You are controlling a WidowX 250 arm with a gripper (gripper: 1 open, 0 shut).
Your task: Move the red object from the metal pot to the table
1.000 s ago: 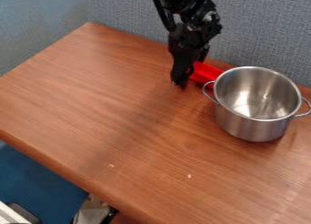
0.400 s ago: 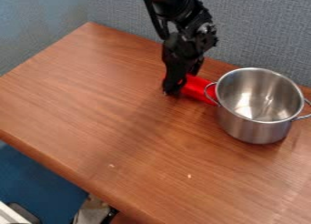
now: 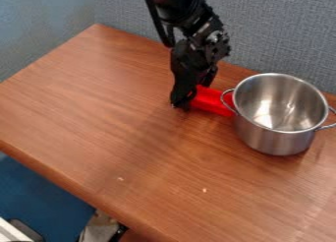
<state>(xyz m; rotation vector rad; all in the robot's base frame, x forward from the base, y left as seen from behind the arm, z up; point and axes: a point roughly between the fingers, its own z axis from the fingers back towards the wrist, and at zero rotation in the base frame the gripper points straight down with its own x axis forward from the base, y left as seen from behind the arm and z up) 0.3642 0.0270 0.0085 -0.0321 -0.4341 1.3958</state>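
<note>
On the table [image 3: 118, 118], just beside the metal pot [image 3: 278, 118], see the red object [image 3: 210, 100]; at its end away from the pot, find the gripper [image 3: 186, 100] closed, grasping it.

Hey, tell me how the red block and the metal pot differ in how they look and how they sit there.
The red block is bright red, while the metal pot is shiny silver. The block is long and narrow; the pot is round, wider and taller, with loop handles. The block lies on its side, partly hidden by the gripper, whereas the pot stands upright in plain view. Both are on the wooden table.
</note>
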